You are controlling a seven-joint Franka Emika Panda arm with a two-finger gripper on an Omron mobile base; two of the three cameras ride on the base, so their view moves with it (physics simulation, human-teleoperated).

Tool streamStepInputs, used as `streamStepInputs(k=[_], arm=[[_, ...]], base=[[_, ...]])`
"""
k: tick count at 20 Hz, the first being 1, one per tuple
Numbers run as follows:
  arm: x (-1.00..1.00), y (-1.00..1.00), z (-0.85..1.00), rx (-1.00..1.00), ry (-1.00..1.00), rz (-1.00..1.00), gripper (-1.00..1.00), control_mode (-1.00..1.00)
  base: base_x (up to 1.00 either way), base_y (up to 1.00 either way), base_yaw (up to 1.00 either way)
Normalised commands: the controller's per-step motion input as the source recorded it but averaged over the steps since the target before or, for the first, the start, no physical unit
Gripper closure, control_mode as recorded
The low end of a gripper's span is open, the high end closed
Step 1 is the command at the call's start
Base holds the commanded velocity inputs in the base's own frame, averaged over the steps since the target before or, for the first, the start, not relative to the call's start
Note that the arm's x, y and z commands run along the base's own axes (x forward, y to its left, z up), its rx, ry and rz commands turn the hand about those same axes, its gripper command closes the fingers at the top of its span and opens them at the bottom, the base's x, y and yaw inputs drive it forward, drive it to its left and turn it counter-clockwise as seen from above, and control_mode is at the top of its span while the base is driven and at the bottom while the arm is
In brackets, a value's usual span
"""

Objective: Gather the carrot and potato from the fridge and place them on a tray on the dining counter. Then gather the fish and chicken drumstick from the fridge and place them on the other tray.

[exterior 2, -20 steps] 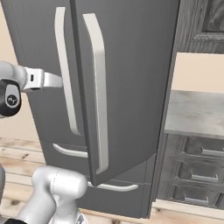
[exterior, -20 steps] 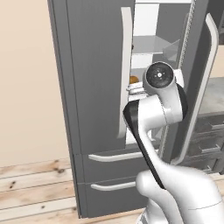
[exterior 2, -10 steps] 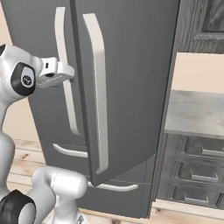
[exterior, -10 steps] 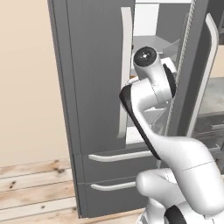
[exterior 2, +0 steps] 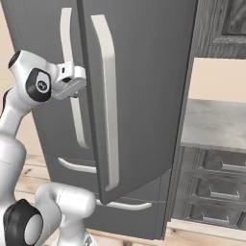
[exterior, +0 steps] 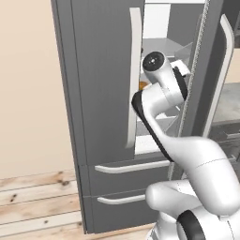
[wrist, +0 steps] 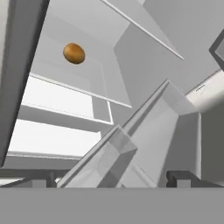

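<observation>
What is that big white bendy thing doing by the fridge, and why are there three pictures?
It's a robot arm on a rolling base. Two cameras ride on the base, one behind the arm on each side. The third sits on its hand, looking inside the fridge. One fridge door stands open and the arm reaches in. On a shelf lies a brown potato. The gripper is open and holds nothing.
</observation>
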Motion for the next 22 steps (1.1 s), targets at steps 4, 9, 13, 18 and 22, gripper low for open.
streamStepInputs(k=[4, 9, 13, 18, 22], arm=[[-0.02, -0.54, -0.01, -0.06, 0.02, 0.02, -1.00, -1.00], [-0.25, -0.58, 0.00, -0.03, 0.01, 0.00, -1.00, -1.00], [-0.69, -0.58, 0.06, 0.00, 0.00, 0.00, -1.00, -1.00], [-0.50, -0.79, 0.20, 0.00, 0.00, 0.00, -1.00, -1.00], [0.00, -0.93, 0.31, 0.00, 0.00, 0.00, -1.00, -1.00]], base=[[0.00, 0.00, 0.00], [0.00, 0.00, 0.00], [0.00, 0.00, 0.00], [0.00, 0.00, 0.00], [0.00, 0.00, 0.00]])
